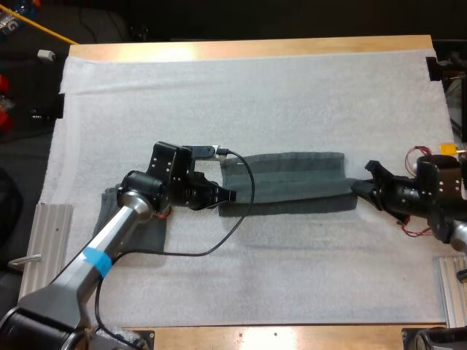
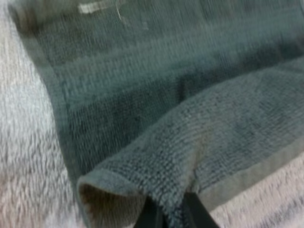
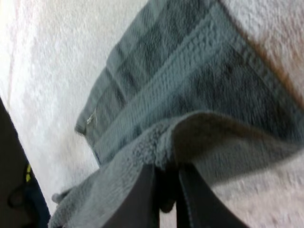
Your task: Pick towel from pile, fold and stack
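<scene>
Left fingers (image 2: 151, 217) pinching towel (image 1: 292, 179) corner, right fingers (image 3: 137, 199) pinching far end, towel apparently doubled between.

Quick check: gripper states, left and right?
Left gripper: closed, fingers pinching the towel at one end.
Right gripper: closed, pinching the towel's other end.

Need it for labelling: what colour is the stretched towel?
Dark grey-green; the towel shows best in the left wrist view.
</scene>
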`<state>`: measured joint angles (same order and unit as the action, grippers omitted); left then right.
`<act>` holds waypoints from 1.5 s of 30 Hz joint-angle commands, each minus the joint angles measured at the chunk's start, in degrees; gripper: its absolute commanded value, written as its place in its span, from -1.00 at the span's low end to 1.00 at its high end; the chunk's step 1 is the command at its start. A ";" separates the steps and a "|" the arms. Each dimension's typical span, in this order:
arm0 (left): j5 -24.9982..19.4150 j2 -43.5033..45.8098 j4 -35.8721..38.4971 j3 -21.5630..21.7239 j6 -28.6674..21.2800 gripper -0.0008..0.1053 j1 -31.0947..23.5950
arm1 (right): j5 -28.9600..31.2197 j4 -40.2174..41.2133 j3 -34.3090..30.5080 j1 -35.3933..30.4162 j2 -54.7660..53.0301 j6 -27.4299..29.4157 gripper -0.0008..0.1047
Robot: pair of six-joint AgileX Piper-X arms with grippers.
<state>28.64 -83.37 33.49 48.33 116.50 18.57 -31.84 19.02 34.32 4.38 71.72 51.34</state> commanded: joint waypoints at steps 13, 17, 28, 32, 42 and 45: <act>-7.19 -4.60 -9.90 0.16 2.44 -0.98 -0.10 | -0.49 -14.46 0.20 -0.03 10.78 -3.50 -0.99; -4.45 -7.17 -12.75 0.16 2.44 -0.98 -0.10 | -0.54 -17.42 0.20 -0.03 12.98 -3.62 -0.99; -3.18 -9.34 -18.91 0.29 3.31 -0.03 -0.10 | -1.87 -27.51 0.20 -0.03 16.66 -3.73 -0.10; -1.23 -9.24 -24.76 0.58 4.83 0.13 -0.23 | -3.11 -35.41 0.20 -0.03 17.10 -3.16 0.19; 3.71 -3.32 -20.02 3.19 3.65 0.13 -0.46 | -9.52 -41.98 0.50 -0.03 12.31 -3.18 0.18; 2.95 0.90 -16.64 3.19 1.51 0.13 -0.46 | -9.52 -40.40 0.50 -0.03 8.78 -2.79 0.19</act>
<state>31.70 -83.40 16.48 51.03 118.55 18.09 -40.47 -21.47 34.43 4.38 81.19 47.72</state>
